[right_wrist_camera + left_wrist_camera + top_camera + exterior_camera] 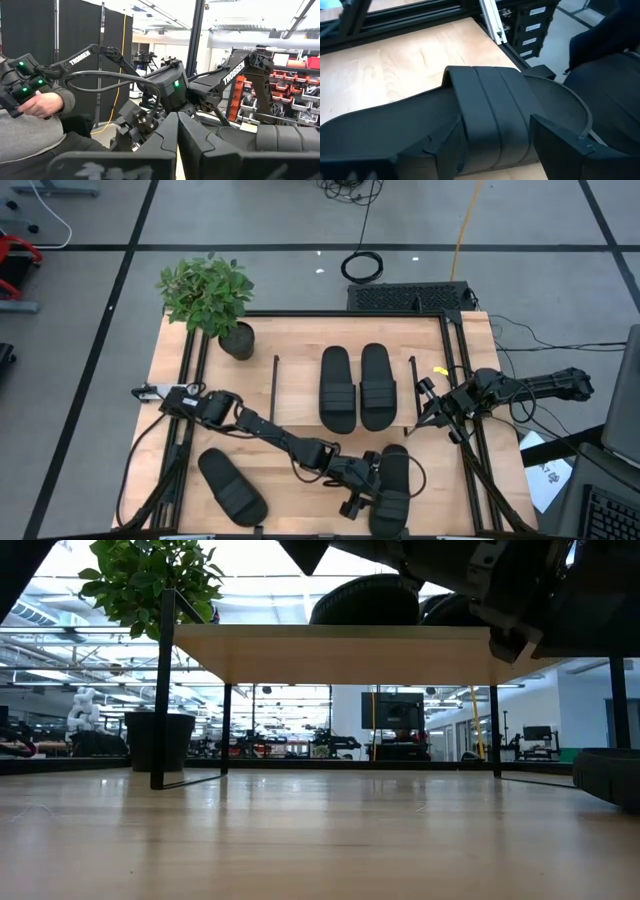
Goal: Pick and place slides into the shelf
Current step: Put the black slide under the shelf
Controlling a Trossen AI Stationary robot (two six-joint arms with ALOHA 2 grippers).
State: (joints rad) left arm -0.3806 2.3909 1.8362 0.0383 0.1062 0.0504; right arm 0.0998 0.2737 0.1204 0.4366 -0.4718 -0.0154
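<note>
Two black slides lie side by side, soles down, on the shelf's light-wood top; the low view shows them above the board. A third slide lies near the table's near edge, and a fourth lies near-left. My left gripper is open and low at the third slide, with one finger on either side of its wide strap. My right gripper is shut, holds nothing and hovers off the shelf's right end. My left gripper stands open across the third slide at its strap, coming in low from the table's left. One finger is on the heel side and the other on the toe side. Whether either one touches the slide, I cannot tell. The slide lies flat on the table.
A potted plant stands at the table's far-left corner, beside the shelf's left frame. Black frame rails run along the table's sides. A person holding a controller sits at the table's near side. Bare wood lies under the shelf.
</note>
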